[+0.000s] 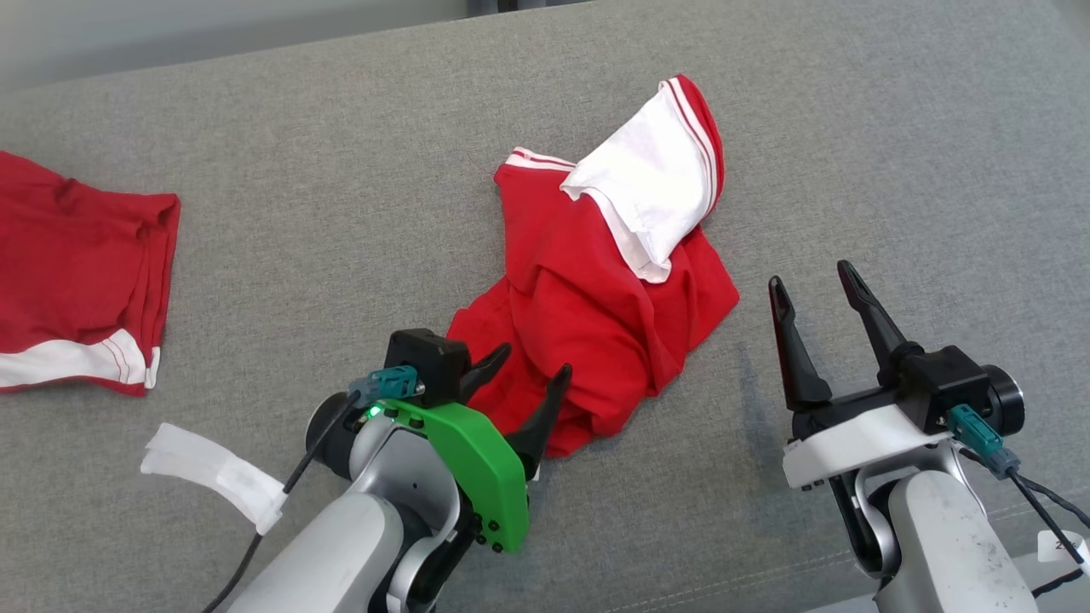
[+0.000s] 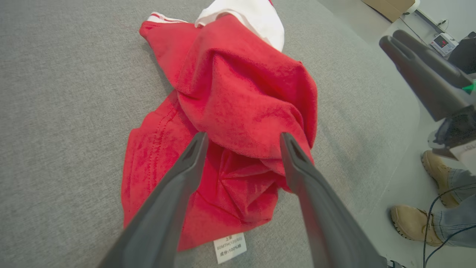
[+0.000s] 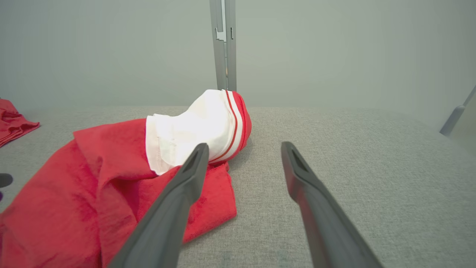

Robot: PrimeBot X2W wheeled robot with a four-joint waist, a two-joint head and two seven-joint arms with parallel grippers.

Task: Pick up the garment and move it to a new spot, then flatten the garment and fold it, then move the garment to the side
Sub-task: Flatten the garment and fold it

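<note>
Garment (image 1: 596,323) of red terry-like knit, lying crumpled in soft overlapping folds near the middle of the grey woven surface (image 1: 851,128), well clear of its far edge. At the far end of the heap a smooth white panel (image 1: 656,187), edged with narrow red and white stripes, is turned outward and stands slightly puffed; in the right wrist view the same panel (image 3: 193,126) forms a rounded hump above the flatter red cloth (image 3: 93,186). In the left wrist view the nap of the garment (image 2: 241,104) appears fuzzy, a stitched hem runs down its left flap, and a small white printed label (image 2: 230,247) projects from the near edge onto the surface. Left gripper (image 1: 533,359), mounted behind a glossy green wrist cover (image 1: 477,460), is spread wide over the near edge of the garment; its tapered dark fingers (image 2: 178,186) stand either side of a bunched fold with nothing clamped, and contact with the cloth cannot be judged. Right gripper (image 1: 810,273) is likewise spread wide and empty, over bare surface just right of the garment. A second red garment (image 1: 77,281) with a white band lies flat toward the surface's left side, well apart, and a strip of white tape (image 1: 213,472) lies near the left arm. A person's tan shoes (image 2: 411,223) stand on the floor beyond the surface's edge.
</note>
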